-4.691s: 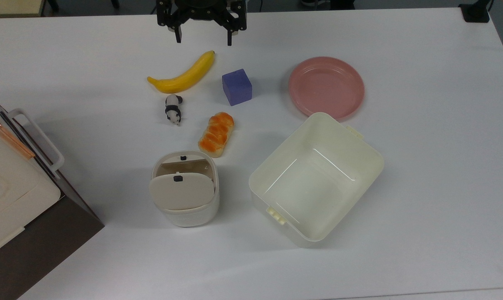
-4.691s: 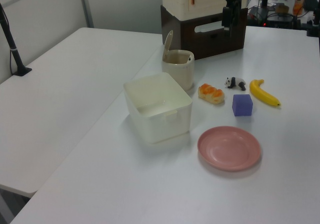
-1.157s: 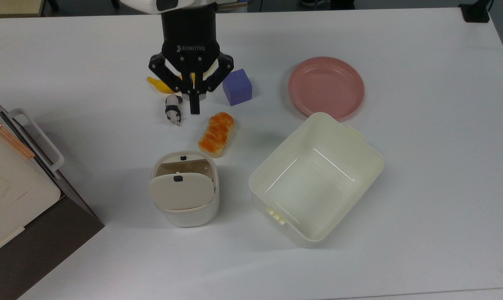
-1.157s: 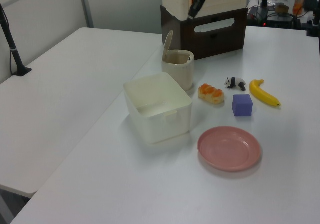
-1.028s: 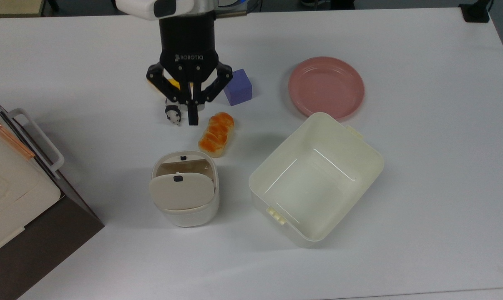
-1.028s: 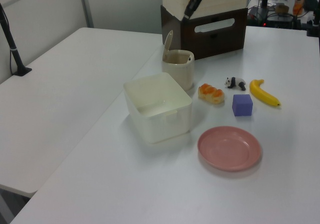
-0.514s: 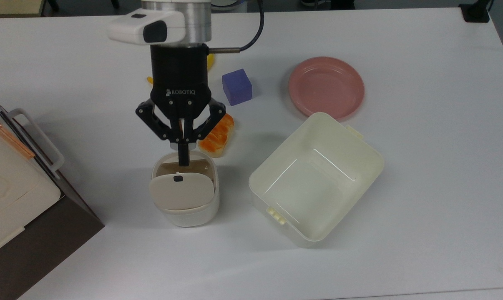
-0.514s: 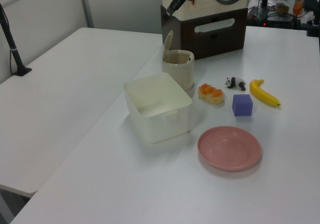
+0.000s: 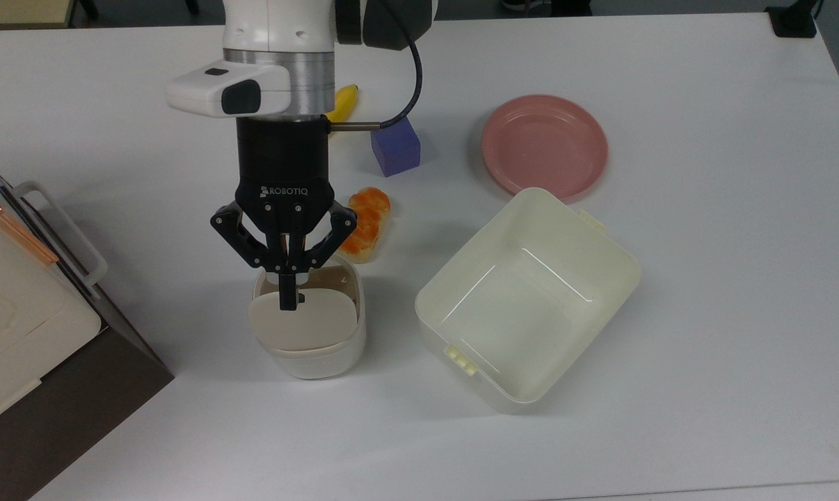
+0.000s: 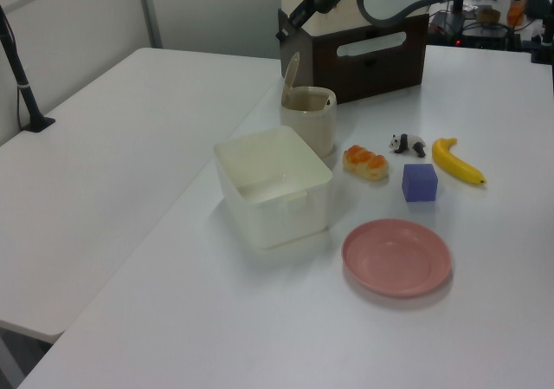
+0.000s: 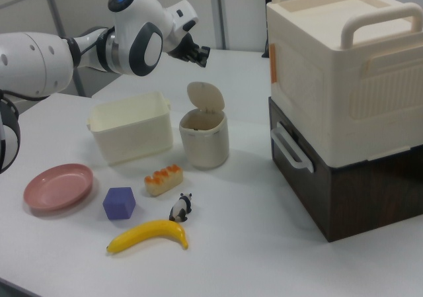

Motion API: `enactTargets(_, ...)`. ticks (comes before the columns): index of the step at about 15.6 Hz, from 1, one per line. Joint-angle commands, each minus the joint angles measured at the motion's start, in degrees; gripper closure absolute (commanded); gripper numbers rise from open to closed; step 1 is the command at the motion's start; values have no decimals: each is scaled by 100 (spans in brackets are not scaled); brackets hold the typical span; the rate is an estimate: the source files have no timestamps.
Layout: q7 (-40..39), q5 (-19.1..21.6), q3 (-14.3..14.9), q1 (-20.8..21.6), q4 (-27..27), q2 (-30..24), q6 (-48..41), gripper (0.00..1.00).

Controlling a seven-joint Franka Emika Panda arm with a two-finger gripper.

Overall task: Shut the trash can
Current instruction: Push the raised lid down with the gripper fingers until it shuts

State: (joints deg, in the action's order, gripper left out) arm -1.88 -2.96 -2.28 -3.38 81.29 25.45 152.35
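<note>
Overhead, the gripper (image 9: 289, 300) hangs above the trash can (image 9: 309, 334), its jaws pressed together with nothing between them, their tip over the raised beige lid (image 9: 302, 320) in the top view. That bin stands on the white counter (image 9: 705, 278) with its lid upright, between the stacked cream-and-brown box (image 9: 16, 327) and the larger lidless tub (image 9: 531, 299), just below the bread roll (image 9: 367, 223).

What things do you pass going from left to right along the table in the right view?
Pink plate → purple cube → banana → trash can → stacked cream and brown boxes.
</note>
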Motion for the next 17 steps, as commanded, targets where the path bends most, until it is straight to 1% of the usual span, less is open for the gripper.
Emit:
enactTargets(1, -128, 41, 61, 4, -114, 48, -143, 100)
enactTargets(6, -128, 67, 61, -66, -149, 4, -1179, 100)
enactTargets(9, -128, 76, 61, -75, -377, -5, -1900, 100)
enactTargets(12, -128, 58, 61, -110, -395, -5, -2095, 100)
enactTargets(17, -330, 23, 61, -110, -228, 74, -2157, 100)
